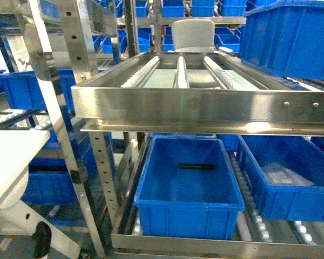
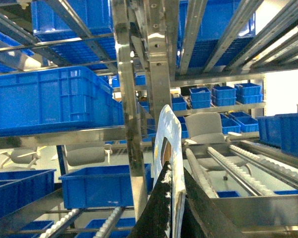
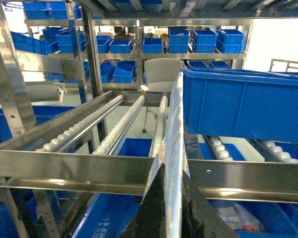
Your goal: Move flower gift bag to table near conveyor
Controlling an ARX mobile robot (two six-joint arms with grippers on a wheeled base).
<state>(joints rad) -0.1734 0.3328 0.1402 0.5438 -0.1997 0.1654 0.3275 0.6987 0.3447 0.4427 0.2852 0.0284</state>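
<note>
Above the front rail of the conveyor (image 3: 89, 171), both wrist views show the flower gift bag (image 2: 168, 148) carried edge-on, pinched between the left gripper (image 2: 171, 208) and right gripper (image 3: 171, 208) — lifted already, yet not set on the table at the left of the head view, so setting-down is left.

A: What does the robot look like from the head camera?
B: None of it shows; at lower left, a smooth white table top (image 1: 13, 162) with rounded edges, and its support under it.
A: And the wrist cameras?
B: The left gripper (image 2: 170, 208) shows glossy black, tapering fingers (image 2: 156, 208); the right gripper (image 3: 173, 208) has the same shiny black wedge-shaped fingers (image 3: 151, 213)
</note>
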